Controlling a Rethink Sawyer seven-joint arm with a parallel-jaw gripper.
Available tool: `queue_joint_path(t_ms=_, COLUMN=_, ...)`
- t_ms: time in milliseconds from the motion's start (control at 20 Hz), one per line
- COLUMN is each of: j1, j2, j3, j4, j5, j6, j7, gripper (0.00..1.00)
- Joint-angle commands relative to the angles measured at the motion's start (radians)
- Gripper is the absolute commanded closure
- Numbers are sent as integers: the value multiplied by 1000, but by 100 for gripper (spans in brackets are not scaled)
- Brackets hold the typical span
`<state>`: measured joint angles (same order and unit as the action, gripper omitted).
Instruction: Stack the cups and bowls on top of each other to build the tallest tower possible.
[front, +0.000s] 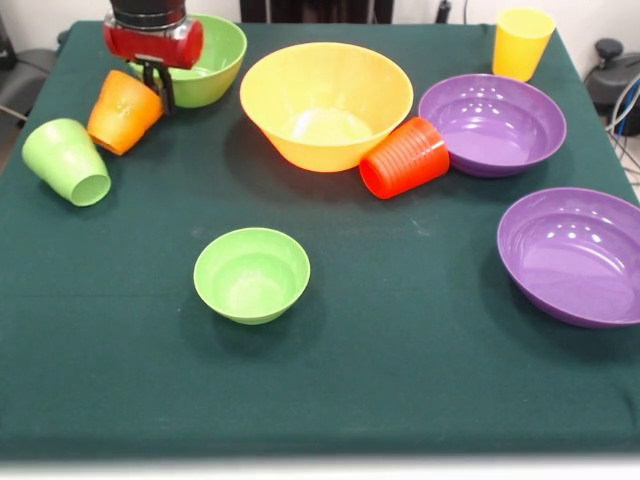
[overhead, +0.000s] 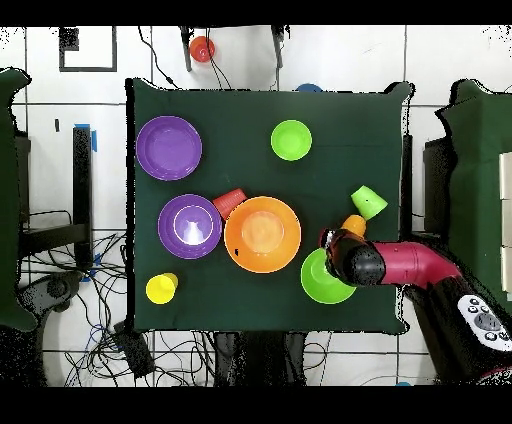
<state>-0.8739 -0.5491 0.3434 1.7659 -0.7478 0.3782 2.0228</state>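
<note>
**Orange cup at gripper, nothing stacked**

Orange cup (front: 123, 111) lies tilted on the table (front: 400, 340), mouth up toward the gripper, just beside the medium light green bowl (front: 212, 58). Gripper (front: 157, 88) hangs right at the cup's upper edge, dark fingers touching or just beside it; cannot tell whether it is open, closed or gripping the cup.

Cups, four: orange; light green cup (front: 66, 160) on its side next to the orange one, base toward camera; red cup (front: 404, 157) on its side, leaning on the large orange-yellow bowl (front: 326, 102) and just beside a purple bowl (front: 492, 122); yellow cup (front: 521, 42) upright at the far corner.

Bowls visible, five: one large orange-yellow, one medium light green, one small light green bowl (front: 251, 274) alone mid-table, two purple, second purple bowl (front: 572, 255) near the table's edge. All upright, all apart, none nested.
</note>
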Motion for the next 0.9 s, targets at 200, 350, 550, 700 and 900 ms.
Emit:
queue_joint_path(t_ms=200, j1=-48, j2=-174, j3=196, j4=44, j5=120, j6=209, j7=-225, gripper=100)
queue_joint_path(t_ms=350, j1=-73, j2=-216, j3=244, j4=71, j5=167, j6=235, j7=-225, gripper=100)
queue_joint_path(t_ms=550, j1=-99, j2=-247, j3=307, j4=101, j5=234, j6=242, j7=-189, gripper=100)
queue_joint_path(t_ms=700, j1=-106, j2=-263, j3=345, j4=101, j5=258, j6=236, j7=-179, gripper=100)
queue_joint_path(t_ms=900, j1=-116, j2=-260, j3=383, j4=82, j5=275, j6=248, j7=-194, gripper=100)
